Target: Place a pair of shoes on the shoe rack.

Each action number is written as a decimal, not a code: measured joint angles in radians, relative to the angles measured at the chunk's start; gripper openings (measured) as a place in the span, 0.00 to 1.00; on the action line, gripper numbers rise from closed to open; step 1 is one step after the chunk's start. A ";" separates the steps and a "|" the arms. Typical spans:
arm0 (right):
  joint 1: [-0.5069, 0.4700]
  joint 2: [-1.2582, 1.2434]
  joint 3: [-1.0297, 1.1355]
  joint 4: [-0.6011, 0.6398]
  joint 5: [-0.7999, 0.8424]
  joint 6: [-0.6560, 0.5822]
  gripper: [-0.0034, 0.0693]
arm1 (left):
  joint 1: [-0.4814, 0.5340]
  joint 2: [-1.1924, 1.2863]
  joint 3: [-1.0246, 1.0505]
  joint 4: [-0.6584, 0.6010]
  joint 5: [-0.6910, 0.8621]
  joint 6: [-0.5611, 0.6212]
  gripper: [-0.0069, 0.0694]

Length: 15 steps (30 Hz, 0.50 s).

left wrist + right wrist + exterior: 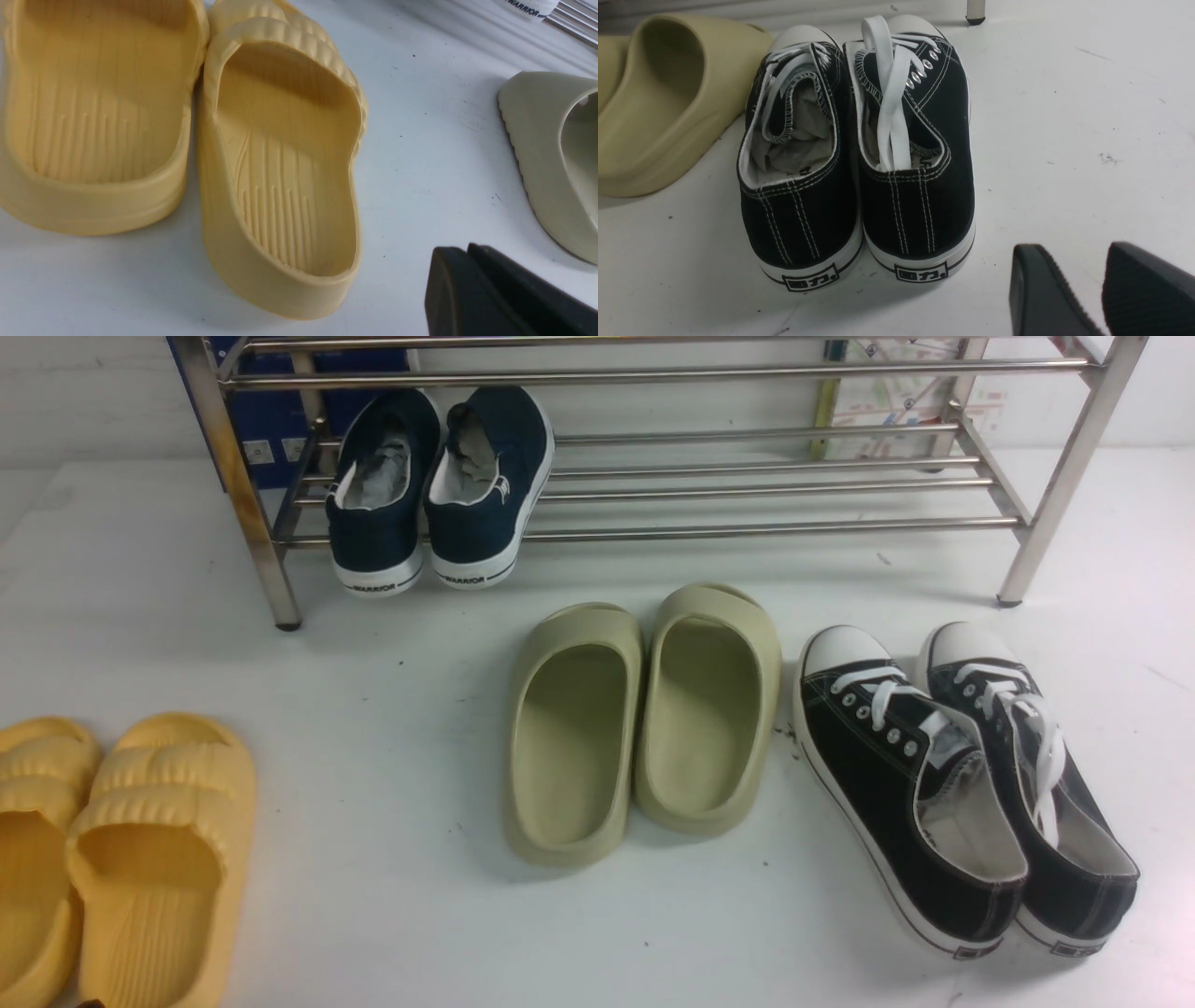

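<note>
Navy shoes (434, 490) on shoe rack (766, 485) lower bars, heels overhanging front rail. Left hand (472, 280) pressed together, empty, near yellow slides (280, 168). Right hand (1099, 289) apart, empty, beside black sneakers (859, 154). Risk: nudge tips overhanging heels off rail.

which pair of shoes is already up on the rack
The navy slip-on sneakers, heels out on the shoe rack at its left end. The olive slides, yellow slides and black lace-ups all sit on the floor.
</note>
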<state>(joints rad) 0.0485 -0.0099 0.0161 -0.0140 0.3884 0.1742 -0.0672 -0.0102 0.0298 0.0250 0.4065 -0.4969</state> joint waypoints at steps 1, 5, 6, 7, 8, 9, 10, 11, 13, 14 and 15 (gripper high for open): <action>0.000 0.000 0.000 0.000 0.000 0.000 0.39 | 0.000 0.000 0.000 0.000 0.000 0.000 0.14; 0.000 0.000 0.000 0.000 0.000 0.000 0.39 | 0.000 0.000 0.000 0.001 0.000 0.000 0.14; 0.000 0.000 0.000 0.000 0.000 0.000 0.39 | 0.000 0.000 0.000 0.001 0.000 0.000 0.14; 0.000 0.000 0.000 0.000 0.000 0.000 0.39 | 0.000 0.000 0.000 0.001 0.000 0.000 0.14; 0.000 0.000 0.000 0.000 0.000 0.000 0.39 | 0.000 0.000 0.000 0.001 0.000 0.000 0.14; 0.000 0.000 0.000 0.000 0.000 0.000 0.39 | 0.000 0.000 0.000 0.001 0.000 0.000 0.14; 0.000 0.000 0.000 0.000 0.000 0.000 0.39 | 0.000 0.000 0.000 0.001 0.000 0.000 0.14; 0.000 0.000 0.000 0.000 0.000 0.000 0.39 | 0.000 0.000 0.000 0.001 0.000 0.000 0.14; 0.000 0.000 0.000 0.000 0.000 0.000 0.39 | 0.000 0.000 0.000 0.001 0.000 0.000 0.14; 0.000 0.000 0.000 0.000 0.000 0.000 0.39 | 0.000 0.000 0.000 0.001 0.000 0.000 0.14; 0.000 0.000 0.000 0.000 0.000 0.000 0.39 | 0.000 0.000 0.000 0.001 0.000 0.000 0.15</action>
<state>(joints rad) 0.0485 -0.0099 0.0161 -0.0140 0.3884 0.1742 -0.0672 -0.0102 0.0298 0.0261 0.4065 -0.4969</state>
